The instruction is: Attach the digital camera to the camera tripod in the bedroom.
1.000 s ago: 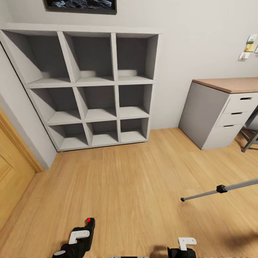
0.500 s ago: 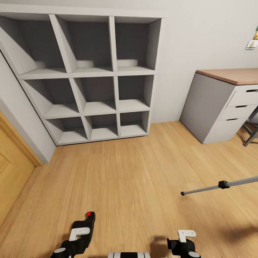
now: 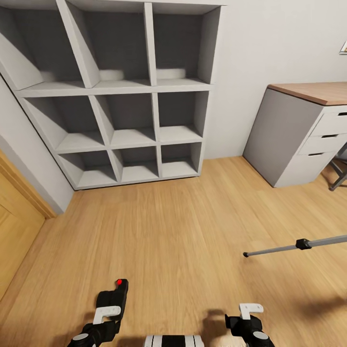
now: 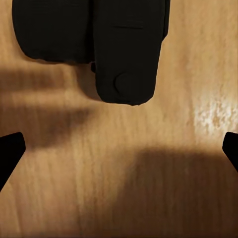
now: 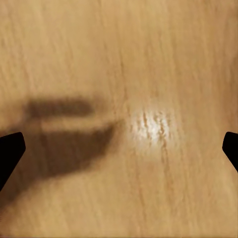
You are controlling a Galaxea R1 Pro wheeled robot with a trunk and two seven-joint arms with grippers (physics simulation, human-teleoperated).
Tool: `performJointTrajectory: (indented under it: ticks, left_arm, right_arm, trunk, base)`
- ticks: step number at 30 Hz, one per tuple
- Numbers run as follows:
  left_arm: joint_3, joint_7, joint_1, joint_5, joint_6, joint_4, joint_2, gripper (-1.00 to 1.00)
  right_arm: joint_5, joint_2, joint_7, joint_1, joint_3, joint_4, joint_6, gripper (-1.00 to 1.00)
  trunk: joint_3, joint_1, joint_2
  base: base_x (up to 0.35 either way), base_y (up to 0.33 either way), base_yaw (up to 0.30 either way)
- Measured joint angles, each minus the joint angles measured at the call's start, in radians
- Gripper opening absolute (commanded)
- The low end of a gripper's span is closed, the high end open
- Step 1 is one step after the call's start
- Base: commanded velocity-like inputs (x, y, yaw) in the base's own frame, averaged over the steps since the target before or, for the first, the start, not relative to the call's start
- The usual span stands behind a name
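Observation:
The digital camera [image 3: 117,292], black with a round red button, shows low in the head view on the light wood floor [image 3: 173,231], right at my left gripper [image 3: 107,315]. In the left wrist view the digital camera [image 4: 124,54] lies just beyond the fingertips, and only floor shows between them. My left gripper [image 4: 119,153] is open. Further right, my right gripper [image 3: 249,315] hangs over bare floor, and my right gripper [image 5: 119,153] is open and holds nothing. One silver leg of the camera tripod [image 3: 289,249] reaches in from the right edge; the rest of it is out of view.
A grey cube shelf [image 3: 154,91] stands against the far wall. A grey desk with drawers and a wooden top [image 3: 308,140] is at the right. A wooden door [image 3: 14,231] is at the left. Open floor lies between them.
The whole head picture has shifted upward, so the view has tilted down; the wall picture has left the frame. The digital camera kept its place on the floor. Both grippers show slightly further in.

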Motion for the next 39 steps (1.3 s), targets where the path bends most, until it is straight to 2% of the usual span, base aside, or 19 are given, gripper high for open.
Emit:
performJointTrajectory:
  ticks: [12,27,39]
  left_arm:
    - [-0.001,0.003,0.000,0.000,-0.001,-0.006,-0.001,1.00]
    - [-0.006,0.003,0.000,-0.001,0.001,-0.043,-0.002,1.00]
    - [-0.006,0.003,0.000,-0.001,0.001,-0.044,-0.001,1.00]
  right_arm:
    - [0.000,-0.001,0.000,0.000,0.000,-0.004,0.016,1.00]
    - [0.000,-0.002,0.000,0.000,0.000,-0.009,0.016,1.00]
    - [0.004,-0.002,0.000,0.000,0.001,-0.063,0.017,1.00]
  trunk:
    - [0.000,0.000,0.000]
    - [-0.058,0.007,-0.003]
    - [-0.104,0.012,-0.006]
  base:
    - [0.000,0.000,0.000]
    - [0.000,0.000,0.000]
    - [0.000,0.000,0.000]
